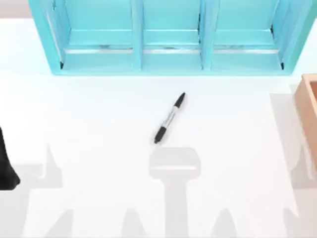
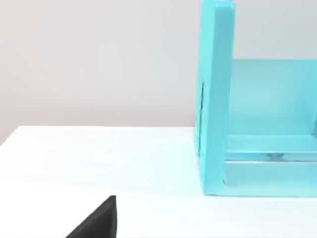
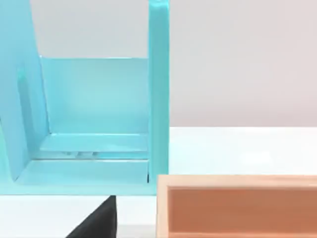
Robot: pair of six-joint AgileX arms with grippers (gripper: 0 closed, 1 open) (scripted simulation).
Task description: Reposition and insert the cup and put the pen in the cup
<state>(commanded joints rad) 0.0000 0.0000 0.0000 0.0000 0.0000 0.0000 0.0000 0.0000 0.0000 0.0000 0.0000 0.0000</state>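
Note:
The pen (image 1: 170,118) is a slim black marker with a pale grey middle. It lies flat and slanted on the white table (image 1: 99,124) near the centre, a little in front of the teal shelf. The cup is out of view. Part of my left arm (image 1: 7,166) shows as a black shape at the table's left edge, far from the pen. A black corner of my left gripper (image 2: 96,222) appears in the left wrist view. A like corner of my right gripper (image 3: 96,220) appears in the right wrist view.
A teal shelf (image 1: 168,64) with three open compartments stands along the back of the table; its end walls show in the wrist views (image 2: 215,99) (image 3: 158,89). An open tan wooden box (image 1: 308,109) (image 3: 237,181) sits at the right edge.

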